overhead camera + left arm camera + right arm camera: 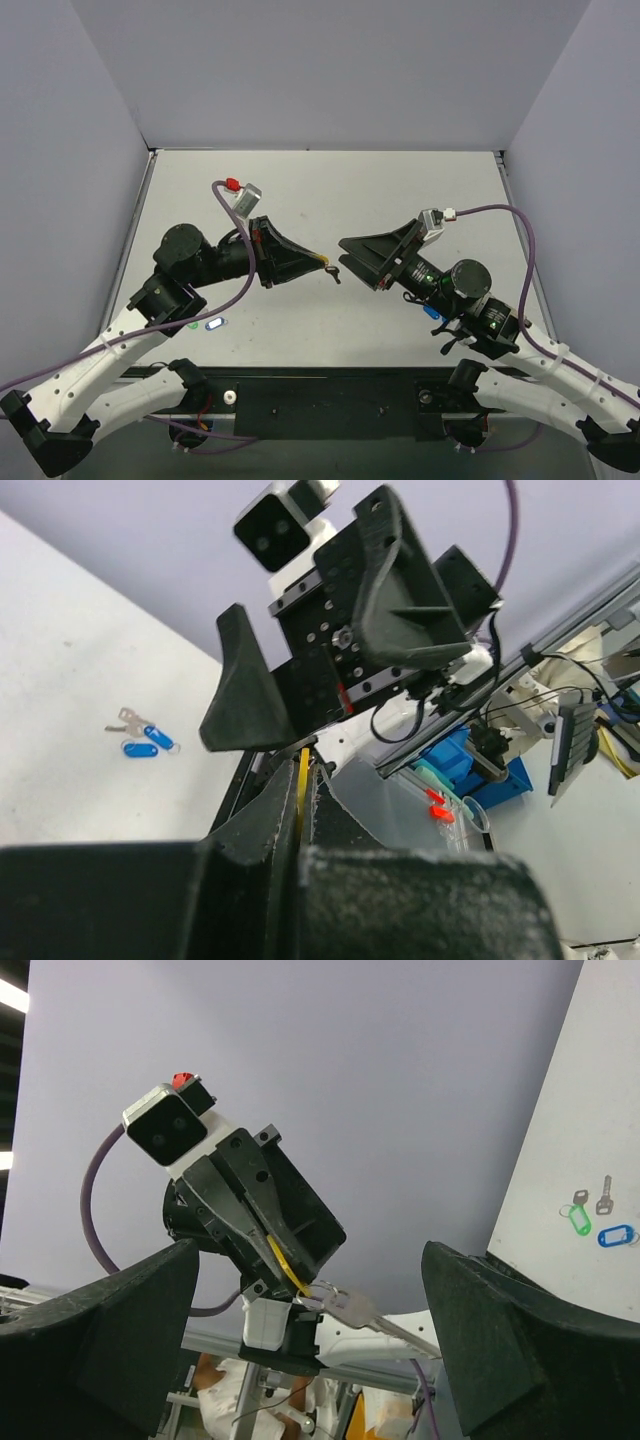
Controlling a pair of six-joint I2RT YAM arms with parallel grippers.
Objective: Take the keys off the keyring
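Observe in the overhead view that the left gripper [318, 262] is closed on the yellow tag [285, 1260] of the keyring [318, 1288], which is held clear of the table [330, 190] near its centre. In the right wrist view, the tag shows as a thin yellow strip pinched between the left fingers. The ring hangs at its 5 o'clock end, and the key [357, 1310] extends from the ring toward 4 o'clock. The right gripper [345, 255] faces the left gripper from its 3 o'clock side, jaws spread wide and holding nothing. Its fingertips stand near the key; you cannot tell whether they touch it. On the table, a green tag [193, 325] and a white-and-blue tag [214, 323] lie at 8 o'clock from the keyring. The blue-tagged keys [145, 735] lie at 4 o'clock, by the right arm.
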